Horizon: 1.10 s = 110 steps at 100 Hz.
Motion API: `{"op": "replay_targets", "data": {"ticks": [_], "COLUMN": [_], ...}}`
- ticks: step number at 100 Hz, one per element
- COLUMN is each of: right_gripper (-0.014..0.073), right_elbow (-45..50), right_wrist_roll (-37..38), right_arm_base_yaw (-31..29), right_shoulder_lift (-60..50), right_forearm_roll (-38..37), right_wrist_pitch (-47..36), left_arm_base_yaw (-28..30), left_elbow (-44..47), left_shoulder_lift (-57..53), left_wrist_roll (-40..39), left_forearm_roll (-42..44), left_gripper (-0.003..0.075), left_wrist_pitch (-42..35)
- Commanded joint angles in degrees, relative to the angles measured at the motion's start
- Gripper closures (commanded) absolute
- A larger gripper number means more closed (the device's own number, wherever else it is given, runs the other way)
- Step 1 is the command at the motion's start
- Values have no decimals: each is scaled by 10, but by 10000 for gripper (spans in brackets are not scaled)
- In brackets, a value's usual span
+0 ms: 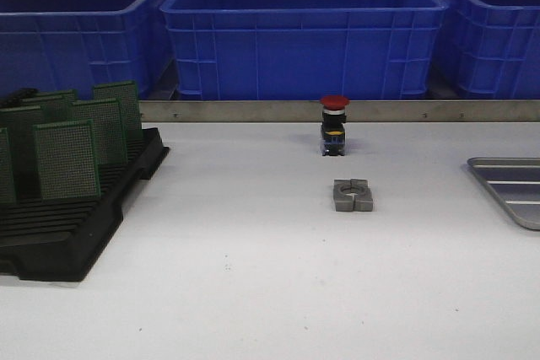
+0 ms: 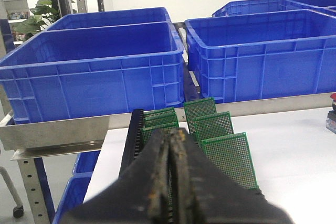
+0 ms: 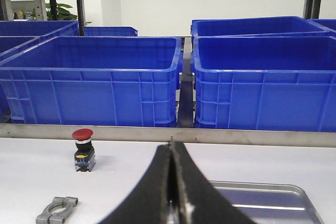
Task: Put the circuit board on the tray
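Both hands pressed together, empty: left hand (image 2: pixel 172 142) above the circuit boards (image 2: pixel 230 156), right hand (image 3: pixel 172 153) over the tray (image 3: pixel 268 203).

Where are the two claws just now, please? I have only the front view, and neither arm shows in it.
Observer: The left claw is shut and holds nothing. It points toward the green circuit boards standing in the black rack.
Operator: Thank you. And the right one?
Observer: The right claw is also shut and empty. Its wrist camera shows the tray close by it.
Operator: My view cuts the tray off at the edge. Is anything lying on it?
Observer: The right wrist view shows only bare ribbed metal out to the tray's far rounded corner. The claw hides part of the tray, so I cannot speak for that part.
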Motion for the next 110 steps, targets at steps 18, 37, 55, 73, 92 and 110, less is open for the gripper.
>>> {"op": "replay_targets", "data": {"ticks": [18,37,55,73,92,110], "right_gripper": [662,662,662,662,662,662], "right_elbow": [-7,-7,-7,-7,-7,-7], "right_wrist_roll": [1,1,1,1,1,1], "right_arm_base_yaw": [-2,-2,-2,-2,-2,-2], "right_shoulder_lift": [-12,-12,-12,-12,-12,-12], "right_forearm_roll": [-7,-7,-7,-7,-7,-7], "right_wrist_pitch": [-48,-48,-48,-48,-48,-48], "left_arm_base_yaw": [0,0,0,0,0,0], "left_elbow": [-1,-11,-75,-188,-313,-411], "left_shoulder_lift": [-20,-20,-5,55,157,263], "left_wrist_roll": [-5,-5,-5,-5,1,1], "left_forearm_roll": [-1,-1,-48,-49,-45,-36], "left_gripper": [738,738,738,738,738,738], "left_wrist_pitch": [-48,-48,0,93,201,291]}}
